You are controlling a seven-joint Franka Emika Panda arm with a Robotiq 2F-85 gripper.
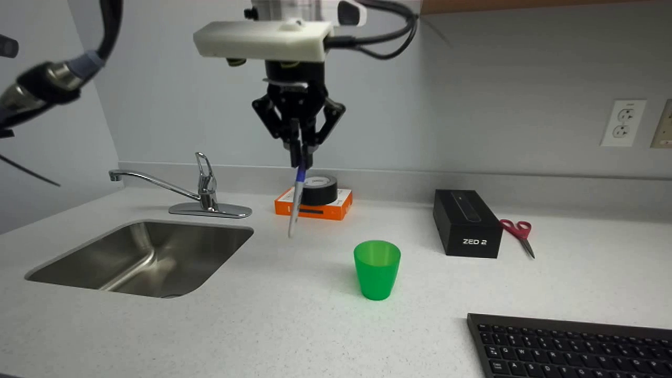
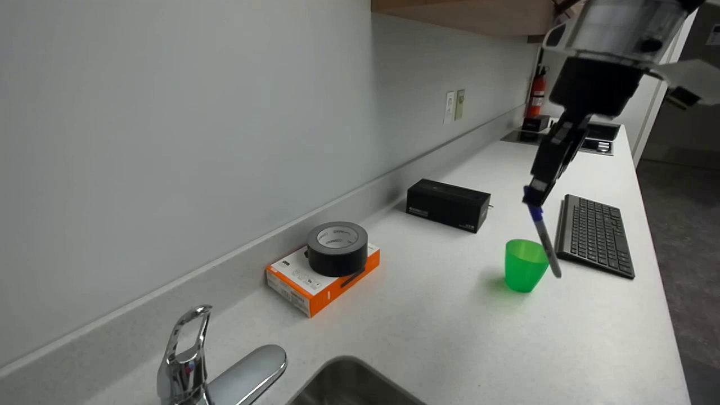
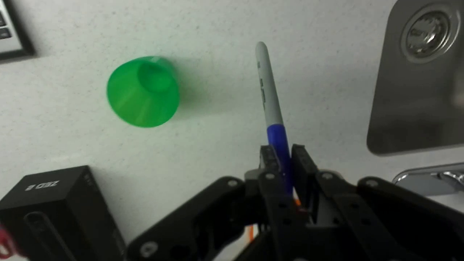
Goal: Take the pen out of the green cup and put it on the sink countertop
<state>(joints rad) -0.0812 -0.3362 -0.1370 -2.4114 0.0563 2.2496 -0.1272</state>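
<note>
– Checking: where was the pen (image 3: 269, 87)?
– Hung tilted above the surface (image 1: 315, 331), outside the green cup (image 1: 376, 275); pincer (image 3: 282, 149) was clamped on its blue end (image 3: 277, 132).
– Handling?
– Looked light, stiff, probably slick. That end seemed the right hold.

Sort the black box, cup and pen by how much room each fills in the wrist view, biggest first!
1. Black box, even cut off by the picture's edge.
2. Cup.
3. Pen: longer than the cup, but skinny.
</note>
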